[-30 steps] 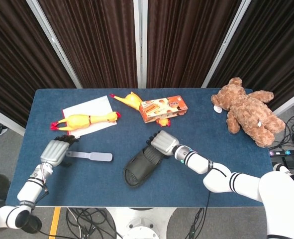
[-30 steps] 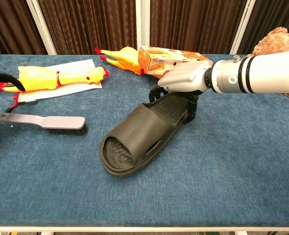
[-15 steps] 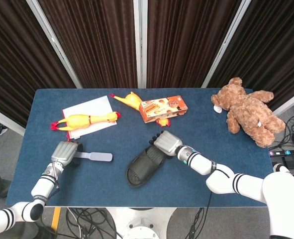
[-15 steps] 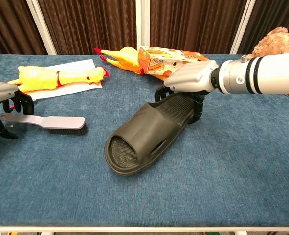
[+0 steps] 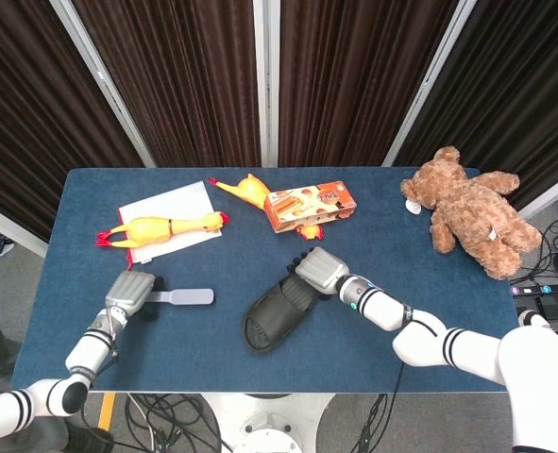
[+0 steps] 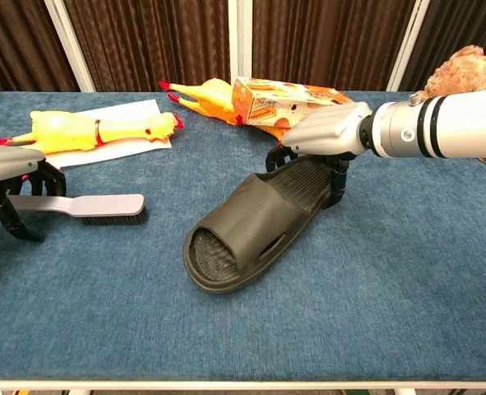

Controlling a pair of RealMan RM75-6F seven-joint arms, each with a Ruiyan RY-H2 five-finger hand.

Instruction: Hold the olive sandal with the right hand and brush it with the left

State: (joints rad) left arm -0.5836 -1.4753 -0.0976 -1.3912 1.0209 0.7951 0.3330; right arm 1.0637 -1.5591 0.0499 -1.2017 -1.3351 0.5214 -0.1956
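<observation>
The dark fingers of the right hand (image 6: 329, 141) are curling down around the heel end of the olive sandal (image 6: 255, 224), gripping it from above, with the silver back of the hand facing up and the white forearm running off toward the right edge of the chest view; in the head view the same right hand (image 5: 318, 269) is sitting on the sandal's upper-right end while the arm is stretching back toward the lower right corner. The olive sandal (image 5: 280, 313) is lying near the middle of the blue table (image 5: 401, 274), sole down and slanted, its open toe pointing toward the table's front edge. The left hand (image 6: 12, 177) is arching over the handle end of the gray brush (image 6: 82, 205), its black fingers bending down on both sides of the handle and touching the table; whether they are actually pinching the handle cannot be told. In the head view the left hand (image 5: 130, 293) is covering the left end of the brush (image 5: 182, 297), which is lying flat, well apart from the sandal. Behind them, a yellow rubber chicken (image 5: 160, 229) is lying on a white sheet of paper (image 5: 170, 203), a second rubber chicken (image 5: 244, 192) is lying partly under an orange box (image 5: 309, 207) whose printing is too small to read, and a brown teddy bear (image 5: 469, 211) is lying at the far right of the table.
</observation>
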